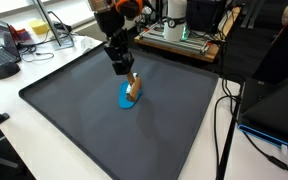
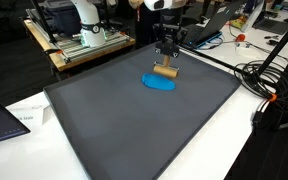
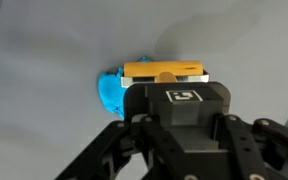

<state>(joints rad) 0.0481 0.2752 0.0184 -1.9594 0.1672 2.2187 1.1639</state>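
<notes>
The end effector (image 1: 130, 78) is clenched on the handle of a wooden roller (image 1: 133, 89), gripping it across two opposite sides. The roller hangs directly over a blue disc (image 1: 129, 100) on the table (image 1: 74, 120). It lies inside the dark mat, nearer the edge on the arm's side than the opposite edge.

Handling: the roller looks rigid and light, and its handle should not crush. The wood looks smooth, so hold it by the handle to prevent it twisting. The disc (image 2: 160, 84) appears thin and low. It may slide on the mat if dragged.

Limits of view:
- In the wrist view the end effector body covers the lower frame and hides the fingertip contact.
- A small round feature on the roller (image 3: 164, 70) is unclear.
- The disc (image 3: 109, 92) is partly hidden.
</notes>
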